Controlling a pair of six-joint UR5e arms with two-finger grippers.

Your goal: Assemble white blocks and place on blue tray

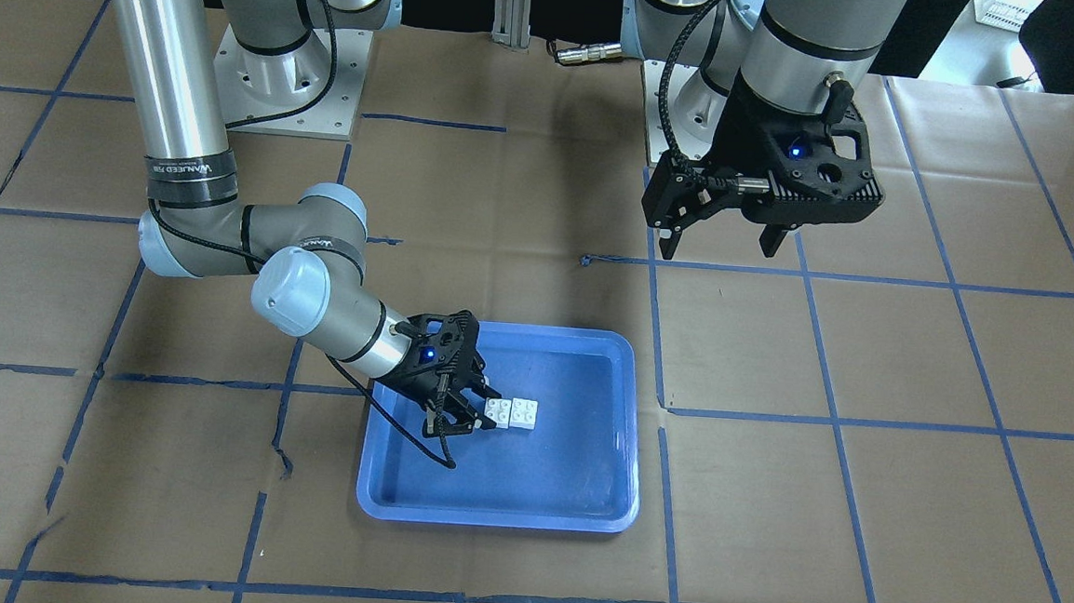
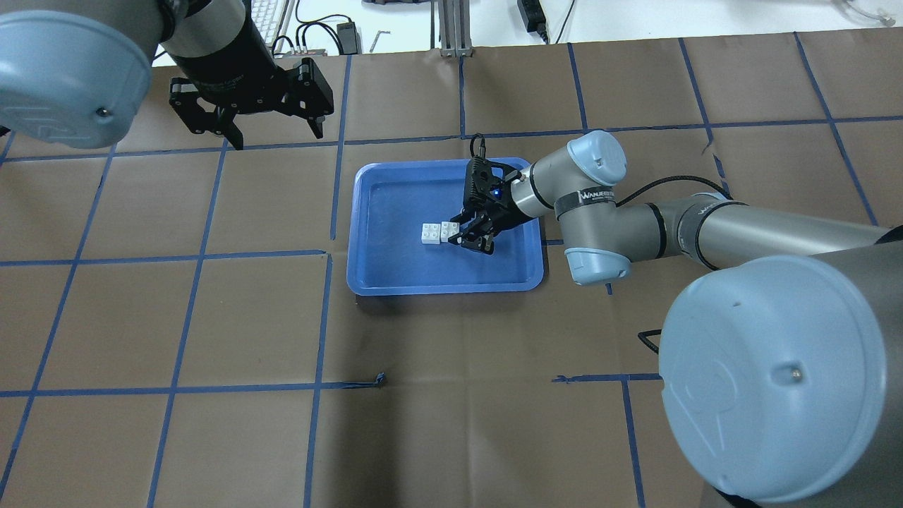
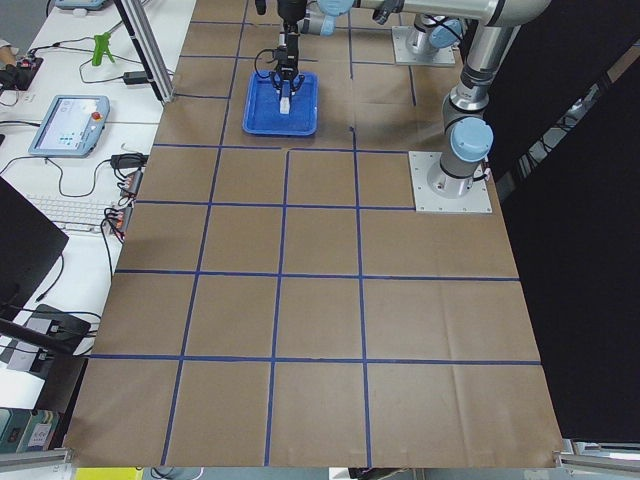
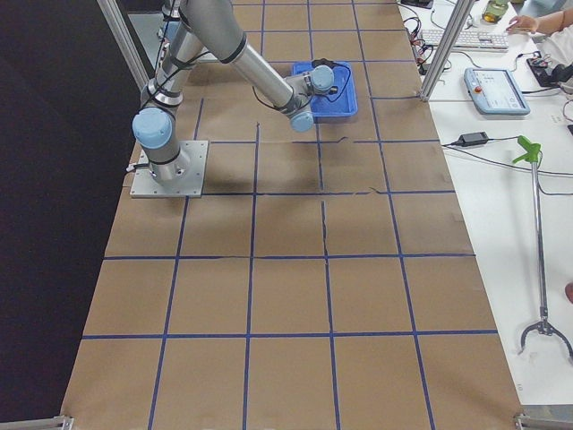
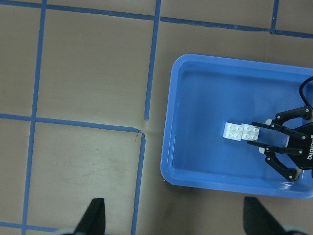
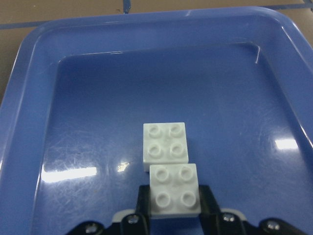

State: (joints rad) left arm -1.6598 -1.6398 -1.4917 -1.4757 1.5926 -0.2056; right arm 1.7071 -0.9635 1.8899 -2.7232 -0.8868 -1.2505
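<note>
Two white blocks lie side by side on the floor of the blue tray point(image 1: 496, 518). My right gripper point(image 1: 479, 405) reaches low into the tray, and its fingers point(image 6: 205, 196) press against both sides of the nearer white block point(image 6: 174, 191). That block touches the other white block point(image 6: 165, 146) and slightly overlaps its edge. The same pair shows in the overhead view, the held block point(image 2: 447, 231) beside the free one point(image 2: 429, 233), and the right gripper point(image 2: 455, 235) is there too. My left gripper point(image 2: 277, 136) is open and empty, hovering high beyond the tray's far left corner.
The tray point(image 2: 444, 288) sits mid-table on brown paper with blue tape grid lines. The arm bases point(image 1: 289, 81) stand on the robot's side. A keyboard and tablet point(image 3: 70, 120) lie on a side desk off the table.
</note>
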